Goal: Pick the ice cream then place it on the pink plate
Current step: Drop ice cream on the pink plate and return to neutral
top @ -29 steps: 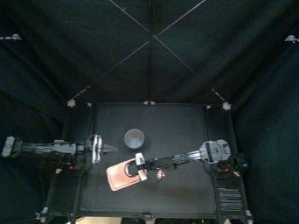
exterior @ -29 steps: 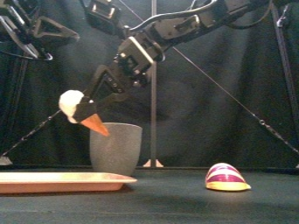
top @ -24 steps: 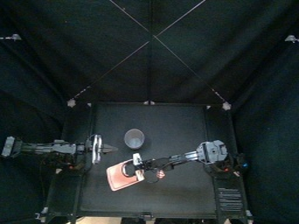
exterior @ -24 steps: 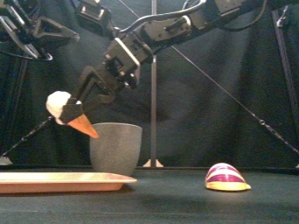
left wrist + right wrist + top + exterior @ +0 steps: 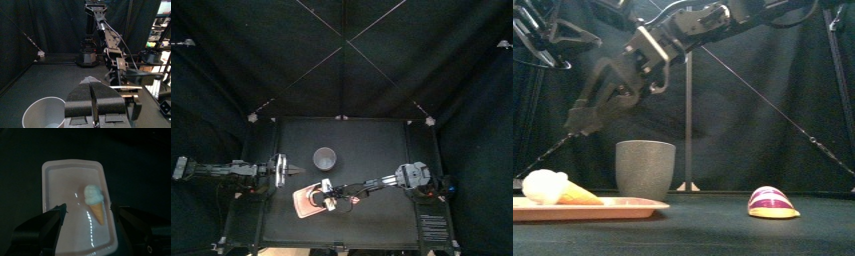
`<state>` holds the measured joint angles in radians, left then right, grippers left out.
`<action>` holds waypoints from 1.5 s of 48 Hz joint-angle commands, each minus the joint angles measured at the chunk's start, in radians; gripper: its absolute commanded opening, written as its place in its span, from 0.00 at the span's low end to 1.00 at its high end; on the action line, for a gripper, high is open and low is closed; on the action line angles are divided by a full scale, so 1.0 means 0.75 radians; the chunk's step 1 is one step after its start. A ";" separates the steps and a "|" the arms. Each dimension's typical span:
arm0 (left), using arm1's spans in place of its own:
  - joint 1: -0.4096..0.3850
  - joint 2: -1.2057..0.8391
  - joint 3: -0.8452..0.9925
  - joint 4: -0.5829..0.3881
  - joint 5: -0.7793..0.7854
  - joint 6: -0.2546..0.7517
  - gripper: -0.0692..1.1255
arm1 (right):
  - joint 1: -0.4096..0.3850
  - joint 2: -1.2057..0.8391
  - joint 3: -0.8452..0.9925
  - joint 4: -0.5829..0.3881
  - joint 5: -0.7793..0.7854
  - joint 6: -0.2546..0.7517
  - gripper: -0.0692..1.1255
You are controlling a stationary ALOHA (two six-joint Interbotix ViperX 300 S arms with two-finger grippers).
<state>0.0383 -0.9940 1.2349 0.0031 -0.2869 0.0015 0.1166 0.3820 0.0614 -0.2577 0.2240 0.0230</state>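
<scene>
Ice cream [image 5: 560, 188] lies on its side on the pink tray [image 5: 636, 208], toward the tray's left end as I see it from the front, with the white scoop pointing left and the orange cone pointing right. From the right wrist camera I see the ice cream [image 5: 95, 203] flat on the tray floor [image 5: 60, 188], a little off the tray's middle and touching nothing else. The right gripper [image 5: 87, 209] hangs above it with its jaws spread wide and nothing between them. In the front view that gripper [image 5: 577, 122] is blurred but well clear of the cone. A grey speckled cup [image 5: 645, 168] stands upright on the table [image 5: 714, 235] behind the tray, and a striped toy [image 5: 772, 202] sits well apart at the right. From above, the tray [image 5: 306, 203] is near the table's front left, with the cup [image 5: 325, 156] behind it. The left gripper [image 5: 282, 170] rests at the table's left side, and in its own camera the jaws are pressed together on nothing, beside the cup [image 5: 43, 112].
</scene>
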 commanded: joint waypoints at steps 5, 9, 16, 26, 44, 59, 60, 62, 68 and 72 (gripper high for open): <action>0.008 0.002 -0.014 0.002 -0.006 0.000 0.03 | -0.094 -0.356 0.170 0.004 -0.049 0.004 0.91; 0.012 0.000 -0.012 0.002 -0.006 0.002 0.03 | -0.117 -0.485 0.260 0.000 -0.098 0.004 0.91; 0.016 0.000 -0.008 0.002 -0.006 0.000 0.03 | -0.151 -0.683 0.382 -0.006 -0.164 0.000 0.91; 0.018 0.000 -0.006 0.002 -0.006 0.002 0.03 | -0.180 -0.955 0.558 -0.004 -0.288 0.000 0.91; 0.029 0.000 -0.002 0.002 -0.006 0.002 0.03 | -0.219 -1.462 1.012 0.145 -0.562 0.004 0.91; 0.035 0.000 0.002 0.006 -0.006 0.002 0.03 | -0.315 -1.749 1.297 0.323 -0.632 0.002 0.91; 0.035 -0.002 0.000 0.006 -0.006 0.002 0.03 | -0.315 -1.751 1.303 0.325 -0.632 0.004 0.91; 0.035 -0.002 0.000 0.006 -0.006 0.002 0.03 | -0.315 -1.753 1.315 0.325 -0.630 0.004 0.91; 0.037 -0.002 -0.002 0.006 -0.006 0.002 0.03 | -0.313 -1.751 1.356 0.317 -0.646 0.000 0.91; 0.037 -0.002 -0.002 0.006 -0.006 0.002 0.03 | -0.313 -1.757 1.372 0.301 -0.677 -0.002 0.91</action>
<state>0.0629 -0.9986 1.2471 0.0046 -0.2869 0.0015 -0.1197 -0.9388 1.0953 -0.0230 -0.2592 0.0230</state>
